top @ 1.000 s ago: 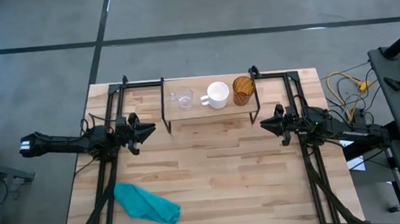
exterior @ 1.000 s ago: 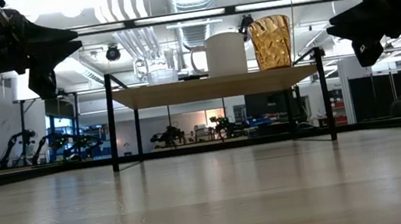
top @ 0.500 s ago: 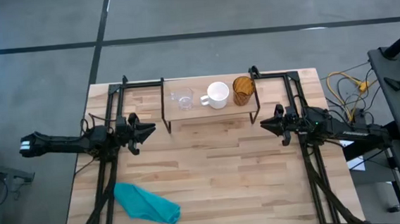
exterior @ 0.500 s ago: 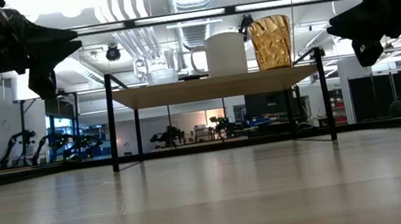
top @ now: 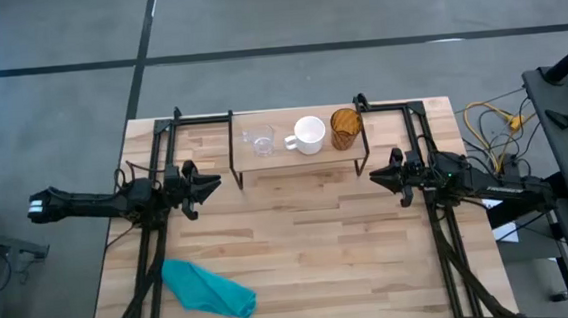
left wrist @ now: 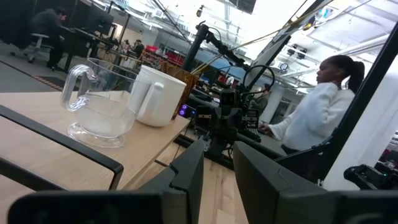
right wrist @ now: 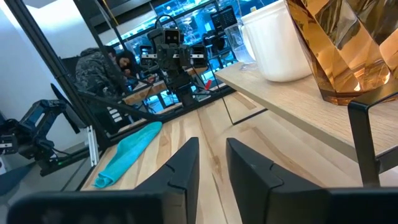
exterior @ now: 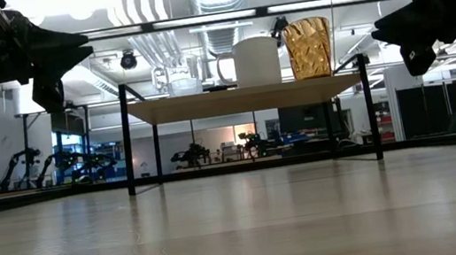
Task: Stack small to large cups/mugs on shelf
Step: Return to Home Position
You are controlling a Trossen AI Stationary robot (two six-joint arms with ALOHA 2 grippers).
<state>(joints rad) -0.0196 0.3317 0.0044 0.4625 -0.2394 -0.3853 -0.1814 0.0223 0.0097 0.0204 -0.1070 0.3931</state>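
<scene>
All three cups are up on the shelf, which stands at the far middle of the table. You've got them side by side in a row rather than nested. From your left it goes tiny clear glass cup, white mug, then amber patterned cup, all upright. The white mug and amber cup sit close together, and the glass one is a bit apart.

Both arms lie stretched out level and point inward at each other, up off the tabletop. The left gripper hangs just off the shelf's left end and the right gripper just off its right end, neither touching it. On each one the fingers are a narrow gap apart with nothing between them. A teal cloth lies crumpled at the near left of the table.
</scene>
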